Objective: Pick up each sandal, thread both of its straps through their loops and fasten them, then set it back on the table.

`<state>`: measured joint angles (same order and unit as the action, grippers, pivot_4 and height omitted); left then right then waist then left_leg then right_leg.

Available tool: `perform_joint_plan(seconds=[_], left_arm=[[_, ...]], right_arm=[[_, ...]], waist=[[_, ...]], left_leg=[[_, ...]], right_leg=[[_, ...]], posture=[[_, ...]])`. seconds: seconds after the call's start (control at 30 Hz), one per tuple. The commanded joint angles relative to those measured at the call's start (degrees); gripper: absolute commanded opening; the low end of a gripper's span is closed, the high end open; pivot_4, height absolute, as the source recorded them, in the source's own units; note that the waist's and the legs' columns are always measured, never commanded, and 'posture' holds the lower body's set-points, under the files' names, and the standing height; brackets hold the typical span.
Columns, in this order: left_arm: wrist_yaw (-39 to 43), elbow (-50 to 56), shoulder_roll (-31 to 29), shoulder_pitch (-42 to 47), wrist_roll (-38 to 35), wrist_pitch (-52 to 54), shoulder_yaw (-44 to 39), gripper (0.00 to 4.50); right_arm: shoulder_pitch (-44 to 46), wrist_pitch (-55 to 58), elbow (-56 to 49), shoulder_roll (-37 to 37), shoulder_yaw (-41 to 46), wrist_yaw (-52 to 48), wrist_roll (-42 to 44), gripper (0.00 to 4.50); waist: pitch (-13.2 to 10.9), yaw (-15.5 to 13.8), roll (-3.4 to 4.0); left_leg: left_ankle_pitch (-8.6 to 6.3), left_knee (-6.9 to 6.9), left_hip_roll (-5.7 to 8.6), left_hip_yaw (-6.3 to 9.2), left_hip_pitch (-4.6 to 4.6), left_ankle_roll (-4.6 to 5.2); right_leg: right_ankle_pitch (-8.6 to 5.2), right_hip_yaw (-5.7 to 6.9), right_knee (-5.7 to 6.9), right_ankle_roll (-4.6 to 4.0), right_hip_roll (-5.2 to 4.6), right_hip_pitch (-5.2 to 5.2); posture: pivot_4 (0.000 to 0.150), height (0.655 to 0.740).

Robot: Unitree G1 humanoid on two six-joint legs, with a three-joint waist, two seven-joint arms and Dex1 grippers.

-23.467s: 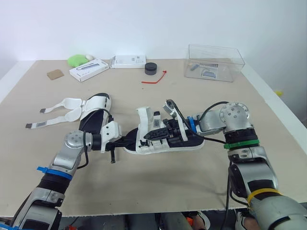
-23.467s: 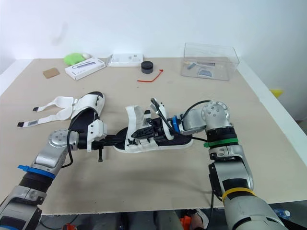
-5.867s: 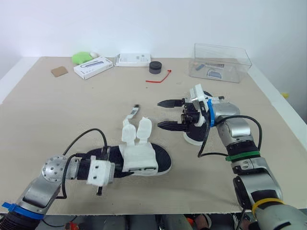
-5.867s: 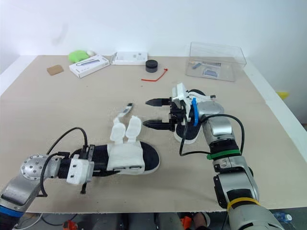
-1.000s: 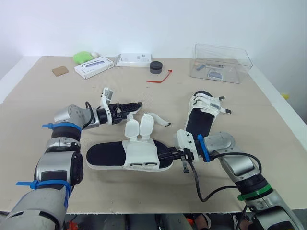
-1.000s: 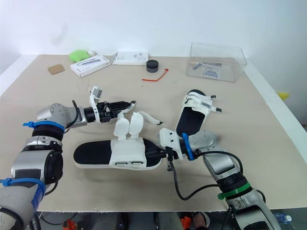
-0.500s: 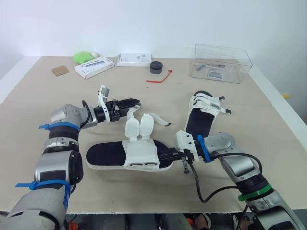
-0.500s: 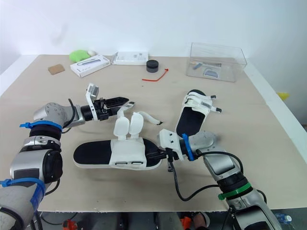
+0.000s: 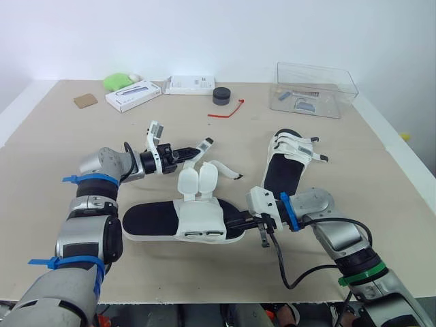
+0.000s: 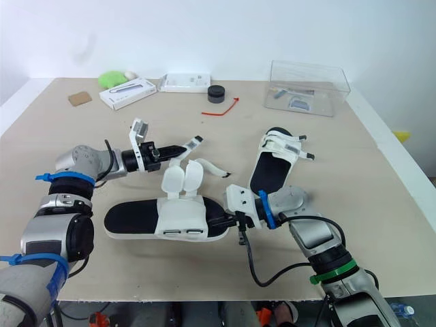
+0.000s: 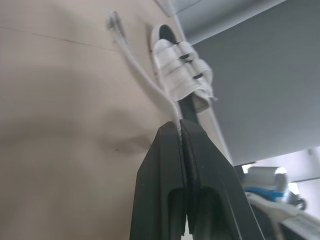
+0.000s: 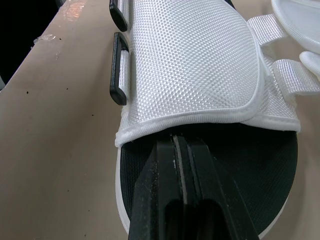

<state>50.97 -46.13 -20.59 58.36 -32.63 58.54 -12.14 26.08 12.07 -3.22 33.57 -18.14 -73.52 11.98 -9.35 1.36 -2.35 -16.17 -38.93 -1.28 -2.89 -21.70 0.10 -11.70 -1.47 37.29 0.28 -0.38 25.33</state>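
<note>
The open sandal (image 9: 153, 221) lies flat on the worktop (image 9: 204, 272) towards the front edge. The right tool (image 9: 233, 219) is clamped on the sole at its right-hand end. The left tool (image 9: 191, 152) is pinched together on one loose strap (image 9: 203, 144), held raised behind the sandal. The other sandal (image 9: 286, 170) lies well to the right.

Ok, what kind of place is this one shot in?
Probably a lab or test bench, not a home: a beige table against a plain white wall, with sandals and a clear box of small parts laid out as props.
</note>
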Motion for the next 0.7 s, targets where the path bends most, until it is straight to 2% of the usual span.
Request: perform_joint_plan(seconds=[0.03,0.2,0.27,0.37,0.5,0.63,0.7], left_arm=[[2.25,12.67,-0.10,-2.77,4.27,-11.59,4.98,0.07],[6.72,35.60,-3.28,-13.07,11.86,-32.35,13.08,0.07],[9.16,43.08,-6.19,-18.93,17.43,-45.44,16.94,0.07],[11.32,48.53,-9.80,-25.36,23.74,-63.29,19.68,0.07],[12.05,46.76,-14.41,-29.20,29.54,-89.54,19.31,0.07],[8.71,38.37,-18.22,-27.01,36.19,-115.23,19.62,0.07],[6.94,34.51,-19.29,-25.52,38.52,-122.94,20.14,0.07]], right_arm=[[-0.04,-0.69,-1.96,0.66,0.09,-0.23,0.03,0.00],[-0.26,-0.66,-2.18,0.91,0.21,-0.09,0.12,0.00],[-0.46,-0.71,-2.29,1.10,0.23,-0.16,0.15,0.00],[-0.63,-0.79,-2.30,1.32,0.13,-0.26,0.10,0.00],[-0.35,-0.99,-1.82,1.26,-0.09,-0.44,0.03,0.00],[0.48,-1.73,-0.44,0.87,-0.63,-0.90,-0.28,0.00],[0.86,-2.19,0.18,0.65,-0.93,-1.17,-0.40,0.00]], waist=[[0.00,0.00,0.00],[0.01,-0.06,0.01],[0.01,-0.17,0.02],[0.01,-0.21,0.02],[0.01,-0.22,-0.01],[0.01,-0.25,0.00],[0.01,-0.24,0.00]], left_leg=[[0.00,0.00,0.00,0.00,0.00,-0.01],[0.00,0.00,-0.01,-0.03,-0.01,-0.02],[-0.03,0.01,-0.06,-0.07,0.02,-0.07],[-0.03,0.01,-0.07,-0.06,0.09,-0.07],[-0.01,0.01,-0.10,-0.14,0.17,0.01],[0.11,0.00,-0.10,-0.16,0.21,0.17],[0.14,0.00,-0.10,-0.21,0.22,0.24]], right_leg=[[0.00,-0.01,0.00,0.00,-0.02,0.00],[0.01,-0.20,-0.01,-0.01,-0.09,0.01],[0.01,-0.26,-0.01,-0.02,-0.18,0.01],[0.02,-0.24,-0.01,-0.05,-0.21,-0.05],[0.03,-0.25,-0.02,-0.07,-0.13,-0.09],[0.11,-0.25,-0.05,-0.08,-0.09,-0.14],[0.19,-0.26,-0.10,-0.05,-0.07,-0.16]], posture=[[0.150,0.7400],[0.150,0.7400],[0.150,0.7400],[0.150,0.7400],[0.150,0.7400],[0.150,0.7400],[0.150,0.7400]])
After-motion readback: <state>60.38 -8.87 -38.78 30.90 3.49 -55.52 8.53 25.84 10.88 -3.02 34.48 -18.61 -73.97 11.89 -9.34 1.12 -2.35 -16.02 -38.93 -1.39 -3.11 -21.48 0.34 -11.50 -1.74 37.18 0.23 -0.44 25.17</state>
